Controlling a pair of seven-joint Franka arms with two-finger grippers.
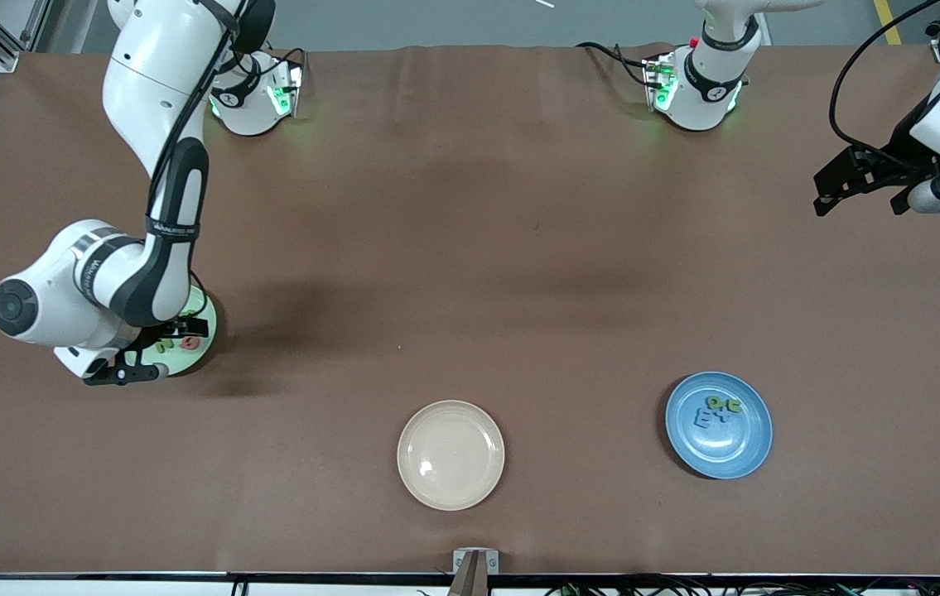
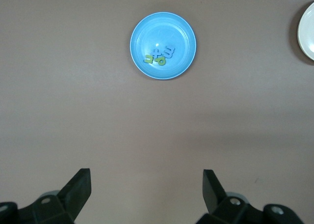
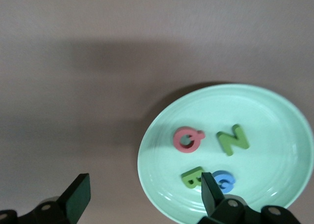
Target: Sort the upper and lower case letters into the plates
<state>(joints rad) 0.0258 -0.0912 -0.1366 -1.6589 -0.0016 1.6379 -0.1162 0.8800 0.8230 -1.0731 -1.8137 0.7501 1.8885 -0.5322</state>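
Note:
The pale green plate (image 1: 206, 341) lies at the right arm's end of the table. It holds a red Q (image 3: 188, 139), a green N (image 3: 233, 140), a green B (image 3: 192, 177) and a blue letter (image 3: 224, 180). My right gripper (image 3: 144, 189) hangs open just over the plate's edge. One fingertip (image 3: 211, 189) stands between the green B and the blue letter, and nothing is held. The blue plate (image 1: 726, 454) holds several green and blue letters (image 2: 159, 57). My left gripper (image 1: 863, 199) waits open and empty, high above the left arm's end of the table.
A cream-beige plate (image 1: 450, 455) with nothing in it lies near the table's front edge, between the pale green and blue plates. A small metal bracket (image 1: 475, 561) sits at the front edge. The right arm's elbow (image 1: 22, 306) juts out beside the pale green plate.

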